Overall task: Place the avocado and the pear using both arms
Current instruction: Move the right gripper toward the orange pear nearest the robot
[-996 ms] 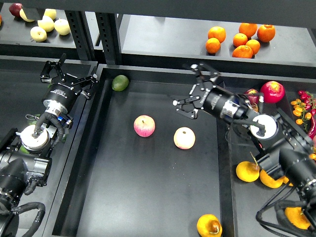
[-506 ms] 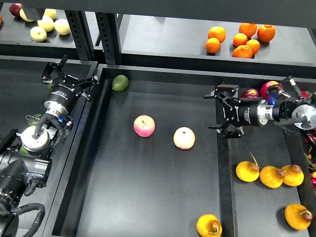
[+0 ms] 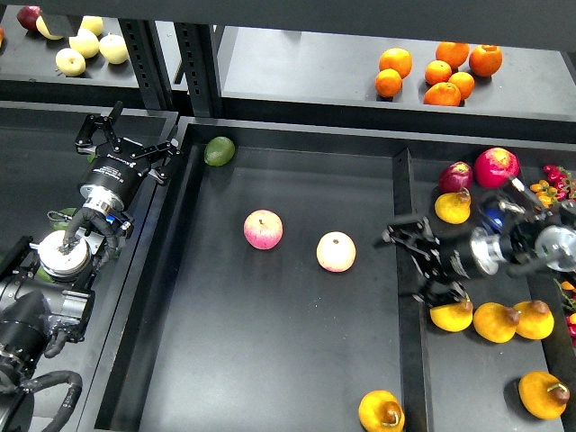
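Several golden-yellow pears lie in the right bin; the nearest pear (image 3: 452,315) sits just below my right gripper (image 3: 416,262), which is open and empty over the bin's left wall. Another pear (image 3: 382,410) lies in the middle tray at the front. My left gripper (image 3: 127,140) is open and empty above the left bin. A green oval avocado (image 3: 219,150) lies in the tray's far left corner, to the right of the left gripper. A sliver of green fruit (image 3: 56,215) shows beside my left arm, mostly hidden.
Two pink-and-yellow apples (image 3: 263,229) (image 3: 336,251) lie mid-tray. The black tray (image 3: 270,360) has raised walls. The right bin also holds red fruit (image 3: 497,166) and a yellow pear (image 3: 453,206). Oranges (image 3: 438,70) and pale apples (image 3: 85,43) sit on the back shelf.
My right gripper has swung from above the tray's right side to the right bin and come down towards the pears, staying open. The left arm has not moved.
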Motion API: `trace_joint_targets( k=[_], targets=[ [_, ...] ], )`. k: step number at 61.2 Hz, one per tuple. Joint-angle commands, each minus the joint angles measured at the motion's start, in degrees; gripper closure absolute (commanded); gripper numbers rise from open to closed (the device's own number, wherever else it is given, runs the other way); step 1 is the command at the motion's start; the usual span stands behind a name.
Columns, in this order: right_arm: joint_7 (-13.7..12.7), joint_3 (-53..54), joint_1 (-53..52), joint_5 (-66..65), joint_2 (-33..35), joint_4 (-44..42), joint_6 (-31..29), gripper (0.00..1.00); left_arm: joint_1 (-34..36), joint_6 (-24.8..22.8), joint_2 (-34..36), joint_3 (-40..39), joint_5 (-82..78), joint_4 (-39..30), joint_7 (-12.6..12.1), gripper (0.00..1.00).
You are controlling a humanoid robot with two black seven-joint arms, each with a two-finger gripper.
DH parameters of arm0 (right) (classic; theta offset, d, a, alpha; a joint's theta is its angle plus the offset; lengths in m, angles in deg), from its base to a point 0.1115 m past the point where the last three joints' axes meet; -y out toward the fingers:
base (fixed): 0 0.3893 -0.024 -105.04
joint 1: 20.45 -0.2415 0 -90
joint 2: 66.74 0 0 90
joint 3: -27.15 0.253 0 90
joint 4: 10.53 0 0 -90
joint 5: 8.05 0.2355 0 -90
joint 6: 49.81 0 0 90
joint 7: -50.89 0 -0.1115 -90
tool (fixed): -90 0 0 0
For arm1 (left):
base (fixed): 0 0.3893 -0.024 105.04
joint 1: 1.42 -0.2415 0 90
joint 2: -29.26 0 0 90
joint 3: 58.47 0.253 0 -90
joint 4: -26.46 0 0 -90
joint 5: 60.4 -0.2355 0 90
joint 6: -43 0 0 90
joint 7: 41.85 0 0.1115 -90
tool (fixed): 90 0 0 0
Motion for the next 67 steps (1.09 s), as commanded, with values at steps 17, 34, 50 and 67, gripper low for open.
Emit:
trace_joint_targets(
  k=[17, 34, 50, 67],
  targets=[
    [0.01, -4.85, 1.44, -0.53, 0.34, -0.21, 0.0, 0.0, 0.0, 0.0, 0.01, 0.05, 0.0, 0.0, 0.05, 0.0],
    [0.01, -5.02, 3.98, -2.29, -0.09, 1.37, 0.0, 0.01, 0.0, 0.0, 0.01, 0.05, 0.0, 0.53, -0.04, 0.0],
    [0.01, -7.57, 6.62, -2.9, 0.17, 5.15, 0.0, 0.0, 0.0, 0.0, 0.01, 0.05, 0.0, 0.44, 0.05, 0.0],
    [0.01, -8.28, 8.29, -3.25, 0.17, 6.03, 0.0, 0.0, 0.09, 0.0, 0.01, 0.13, 0.0, 0.61, 0.05, 0.0]
  ],
)
